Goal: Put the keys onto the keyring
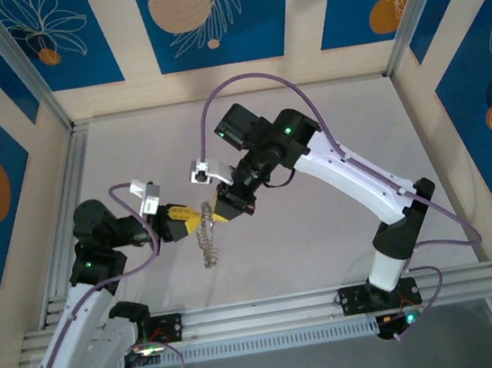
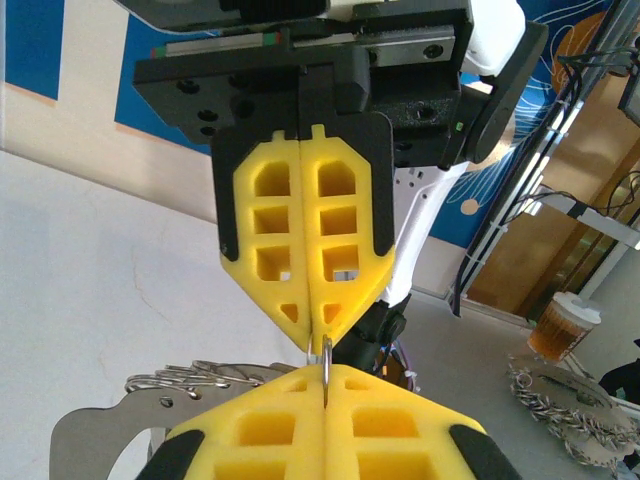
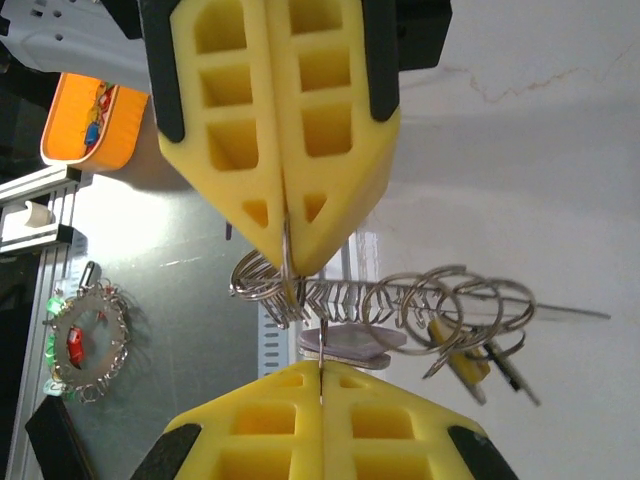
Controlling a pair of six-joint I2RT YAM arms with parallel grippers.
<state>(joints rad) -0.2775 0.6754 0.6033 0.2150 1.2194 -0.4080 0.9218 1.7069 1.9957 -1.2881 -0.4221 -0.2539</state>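
- Left claw (image 2: 326, 378), a two-finger gripper with yellow lattice pads, is pinching fully closed on one thin wire loop of the keyring (image 3: 330, 297), a floppy string of silvery wire rings. No gap is showing between its pads.
- Right claw (image 3: 322, 370), with the same yellow pads, is also clamping shut, nose to nose with the left one, and a thin wire is running into its seam. We are reading that wire as another bit of the same keyring, but we cannot tell whether it is the same loop.
- We are seeing the two tips almost touching above the white tabletop (image 1: 291, 251). In the overhead view the rest of the keyring is dangling free below them, not resting on the table.
- We are judging that both are gripping so close together to steady one loop and work its coil apart. Holding it in the air is letting the loose rings hang clear.
- We are seeing the pale whitish-lilac flat key (image 3: 345, 340) sitting just beside the right claw's tips, against the ring string. We cannot tell if it is threaded or only lying against the wire.
- We are seeing the brassy-yellow small key (image 3: 462, 362), with its dark bit, hanging among the far loops, well apart from the pinch and apparently hooked on already.
- We are judging the task as well along: the yellow key is looking attached and the lilac one is being worked at the pinch point.
- We are flagging one risk: the wire is thin and springy, so it could slip out of the soft pads and drop the whole string.
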